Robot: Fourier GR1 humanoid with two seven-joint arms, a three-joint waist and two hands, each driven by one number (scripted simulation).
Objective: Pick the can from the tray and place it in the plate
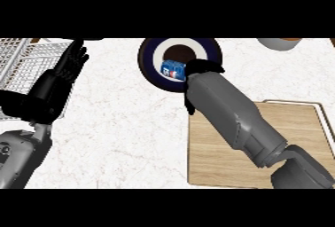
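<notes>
the blue can (172, 69) is seen over the dark-rimmed plate (149, 60), at about twelve o'clock in the head view, with only its blue-and-white printed side showing to the nine o'clock side of the right hand (201, 67). the right hand is curled round the can and hides part of it; whether the can's base already rests on the plate's dark centre cannot be told. the wooden tray (294, 128) lies at about four o'clock on the white marbled desk (124, 133), crossed by the right forearm.

the can is judged to be light, stiff in its wall yet easily dented, and smooth enough to slide in the fingers. a hold around the middle of its side, as is seen now, is judged the safest place, since the rims give little to grip and a round body may roll if laid down on its side.

the left hand (71, 60) is held open with fingers up at about ten o'clock, beside a wire rack (20, 57). a pale bowl (280, 43) is cut off at one o'clock.
</notes>
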